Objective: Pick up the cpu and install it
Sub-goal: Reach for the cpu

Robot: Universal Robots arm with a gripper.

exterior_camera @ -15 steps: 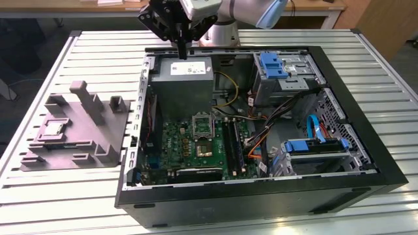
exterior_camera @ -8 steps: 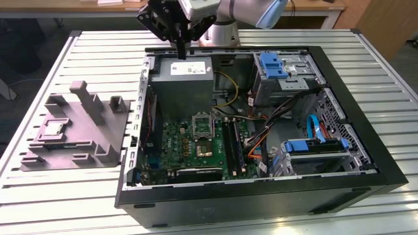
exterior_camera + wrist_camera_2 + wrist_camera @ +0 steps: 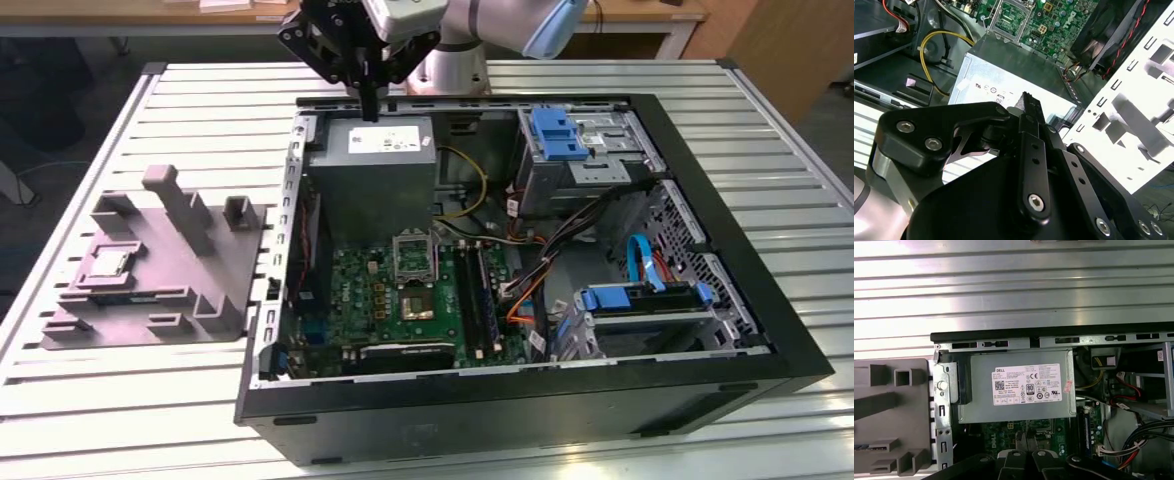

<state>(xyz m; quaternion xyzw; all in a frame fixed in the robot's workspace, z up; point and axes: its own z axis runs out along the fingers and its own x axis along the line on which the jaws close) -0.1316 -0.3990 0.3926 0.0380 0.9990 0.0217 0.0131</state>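
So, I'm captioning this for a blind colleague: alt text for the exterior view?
The gripper hangs above the power supply in the open computer case. The cpu lies on the grey holder block at the exterior view's left.

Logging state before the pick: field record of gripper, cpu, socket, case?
gripper: black two-finger gripper, shut, holding nothing, over the grey metal power supply box
cpu: small silver-grey square chip, lying in the grey moulded plastic holder block, outside the case
socket: silver rectangular frame with dark centre, on the green motherboard
case: black open computer case on the slatted metal table
progress: cpu not yet picked up
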